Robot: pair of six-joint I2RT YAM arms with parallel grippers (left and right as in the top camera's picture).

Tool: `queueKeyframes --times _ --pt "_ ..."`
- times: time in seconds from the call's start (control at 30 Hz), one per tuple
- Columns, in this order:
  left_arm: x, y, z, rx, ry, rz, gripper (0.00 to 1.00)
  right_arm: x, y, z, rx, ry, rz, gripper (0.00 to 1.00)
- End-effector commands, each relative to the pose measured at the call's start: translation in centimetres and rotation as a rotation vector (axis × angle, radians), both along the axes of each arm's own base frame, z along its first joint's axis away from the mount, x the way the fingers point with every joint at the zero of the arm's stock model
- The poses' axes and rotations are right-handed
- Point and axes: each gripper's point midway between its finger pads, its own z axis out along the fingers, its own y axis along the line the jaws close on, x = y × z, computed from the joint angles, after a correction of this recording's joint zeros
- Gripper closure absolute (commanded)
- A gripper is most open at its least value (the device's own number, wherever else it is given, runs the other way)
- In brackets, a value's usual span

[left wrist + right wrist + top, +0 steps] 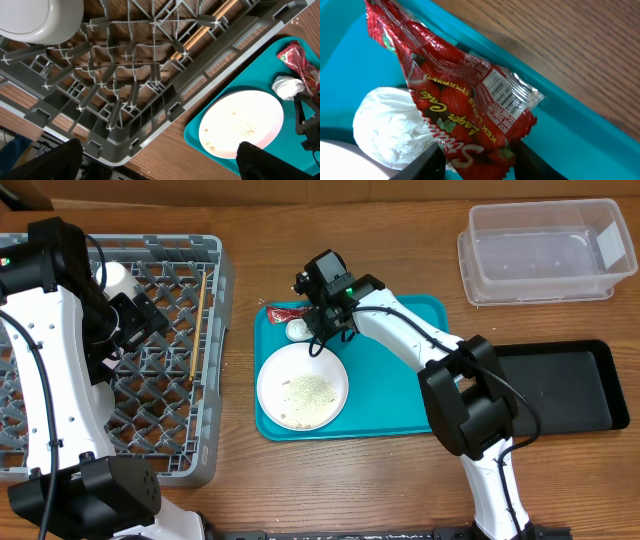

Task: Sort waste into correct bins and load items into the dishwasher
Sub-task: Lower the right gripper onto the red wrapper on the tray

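Observation:
A red printed wrapper [465, 100] lies at the back left corner of the teal tray [570, 135], beside a crumpled white scrap [390, 125]. My right gripper [477, 165] has its two fingers pressed on either side of the wrapper's lower end. From overhead, the wrapper [284, 313] and scrap [297, 330] sit just behind the large white plate [302, 386], which carries loose rice grains [310, 388]. My left gripper [157, 160] hangs wide open and empty over the grey dish rack [125, 100]. Inside the rack are a white dish [40, 20] and wooden chopsticks [198, 330].
A clear plastic tub [540, 250] stands at the back right. A shallow black tray [560, 385] lies right of the teal tray [390, 395]. A strip of bare wooden table separates the rack [180, 450] from the teal tray.

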Motion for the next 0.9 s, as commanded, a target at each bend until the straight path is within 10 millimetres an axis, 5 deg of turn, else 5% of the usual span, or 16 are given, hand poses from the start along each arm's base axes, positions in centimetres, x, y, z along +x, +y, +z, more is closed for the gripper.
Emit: queueKeyframes --times 0.0,0.13,0.2,0.43,0.87 --pt "-0.4 0.2 0.4 0.015 -0.011 -0.014 0.0 0.8 0.7 2.0 0.021 -0.041 0.006 0.6" --pt "-0.4 0.2 0.4 0.015 -0.011 -0.014 0.0 0.9 0.8 3.3 0.027 -0.051 0.006 0.78" --pt "-0.4 0.2 0.5 0.015 -0.011 -0.014 0.0 0.9 0.8 3.7 0.029 -0.053 0.005 0.96" --pt "-0.4 0.2 0.4 0.015 -0.011 -0.014 0.0 1.2 -0.9 7.0 0.004 -0.105 -0.037 0.96" --pt "-0.4 0.2 0.4 0.015 -0.011 -0.014 0.0 1.9 -5.3 18.1 0.107 -0.263 -0.22 0.96"
